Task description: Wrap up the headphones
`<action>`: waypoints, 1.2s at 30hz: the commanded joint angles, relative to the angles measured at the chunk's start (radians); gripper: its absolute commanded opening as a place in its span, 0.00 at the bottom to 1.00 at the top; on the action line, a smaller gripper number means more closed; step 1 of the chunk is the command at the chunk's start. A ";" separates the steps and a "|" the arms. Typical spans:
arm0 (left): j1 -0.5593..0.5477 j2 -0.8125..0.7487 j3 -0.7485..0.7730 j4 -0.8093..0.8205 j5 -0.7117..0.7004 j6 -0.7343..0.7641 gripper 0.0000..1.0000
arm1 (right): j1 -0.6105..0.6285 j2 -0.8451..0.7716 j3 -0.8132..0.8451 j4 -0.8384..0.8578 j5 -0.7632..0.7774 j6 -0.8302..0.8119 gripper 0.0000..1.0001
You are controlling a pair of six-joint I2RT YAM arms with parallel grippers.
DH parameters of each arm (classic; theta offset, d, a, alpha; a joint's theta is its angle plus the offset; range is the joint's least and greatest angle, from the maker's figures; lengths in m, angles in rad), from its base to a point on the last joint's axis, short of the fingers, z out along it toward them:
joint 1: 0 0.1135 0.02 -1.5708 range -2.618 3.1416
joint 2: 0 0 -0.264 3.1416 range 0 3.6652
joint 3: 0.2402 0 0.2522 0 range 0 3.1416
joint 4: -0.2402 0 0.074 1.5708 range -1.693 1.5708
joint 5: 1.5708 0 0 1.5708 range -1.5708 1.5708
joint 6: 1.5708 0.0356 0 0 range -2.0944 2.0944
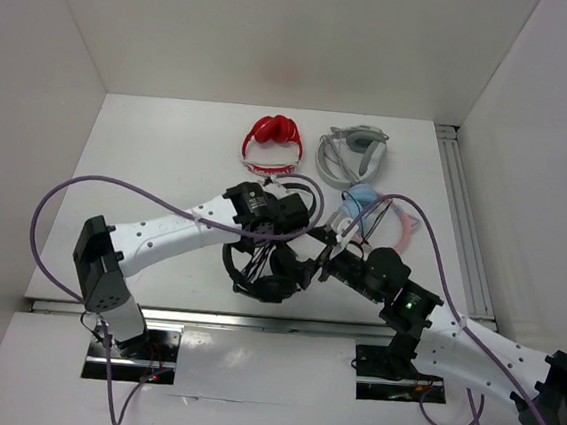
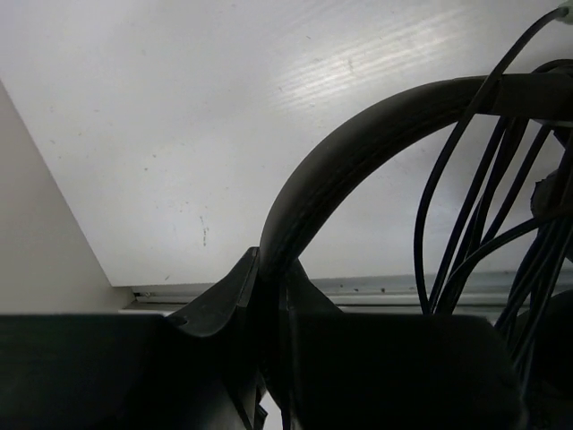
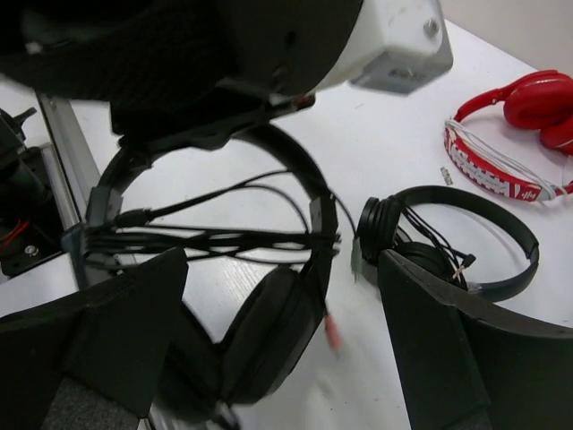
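Starting on the left: your left gripper (image 2: 267, 282) is clamped tight on the headband of the headphones (image 3: 269, 331). It's holding the big headset well above the table (image 2: 179, 107) near the front edge, about mid-table between the two arms. That pinch is on a narrow, curved bit of band, so I'd guess any sideways tug could twist the headset in the jaws or pop it out.

Next over, the cable (image 3: 215, 240) already runs in several strands across the band from one side to the other. A couple of looser loops bow out above them. Those slack ones look like the weak spot to me. If the next turn goes on without tension, they could slide off the band and the whole wrap comes undone.

Then your right gripper (image 3: 282, 278): its fingers (image 3: 98, 340) are spread wide with nothing in them, sitting just in front of the ear cup. I can't make out where the free end of the cable is, so closing blind might pinch an already wrapped strand and drag it loose.

Further right, the small black on-ear headphones (image 3: 380, 228) lie close by with their own thin wire bunched inside the band. It'd be easy to snag that by mistake. The red headphones (image 3: 537, 98) are farther off, so probably no bother.
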 commanded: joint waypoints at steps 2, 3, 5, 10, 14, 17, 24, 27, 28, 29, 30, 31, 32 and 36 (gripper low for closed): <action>0.091 0.004 0.053 -0.028 -0.122 -0.062 0.00 | -0.005 -0.038 -0.002 0.101 0.004 -0.010 0.94; 0.102 0.004 0.076 -0.028 -0.132 -0.053 0.00 | -0.005 -0.038 -0.002 0.101 0.013 -0.010 0.94; 0.126 0.004 0.137 -0.028 -0.132 -0.039 0.00 | -0.005 -0.049 0.009 0.089 0.036 -0.010 0.94; 0.211 0.014 0.352 -0.028 -0.124 0.001 0.00 | -0.005 -0.049 0.009 0.077 0.092 -0.010 0.94; 0.319 0.027 0.364 -0.028 -0.136 0.001 0.00 | -0.005 -0.058 0.009 0.068 0.104 -0.010 0.94; 0.404 0.058 0.352 -0.028 -0.115 0.001 0.00 | -0.005 -0.058 0.009 0.068 0.104 -0.010 0.94; 0.582 0.098 0.331 0.072 -0.041 0.061 0.00 | -0.005 -0.058 0.029 0.032 0.144 0.021 0.94; 0.689 0.084 0.297 0.139 0.098 0.117 0.00 | -0.005 -0.058 0.038 0.020 0.156 0.043 0.94; 0.715 0.070 0.274 0.170 0.152 0.134 0.00 | -0.005 -0.058 0.038 0.009 0.156 0.043 0.94; 0.773 0.055 0.213 0.243 0.292 0.179 0.00 | -0.005 -0.058 0.038 0.009 0.156 0.052 0.94; 0.806 0.037 0.179 0.280 0.371 0.194 0.00 | -0.005 -0.058 0.038 0.009 0.156 0.052 0.94; 0.838 0.006 0.148 0.308 0.431 0.194 0.00 | -0.005 -0.058 0.038 0.000 0.156 0.052 0.94; 0.894 -0.003 0.098 0.330 0.529 0.214 0.00 | -0.005 -0.058 0.047 0.000 0.156 0.052 0.94; 0.982 -0.012 0.038 0.371 0.631 0.234 0.00 | -0.005 -0.049 0.048 0.000 0.138 0.052 0.94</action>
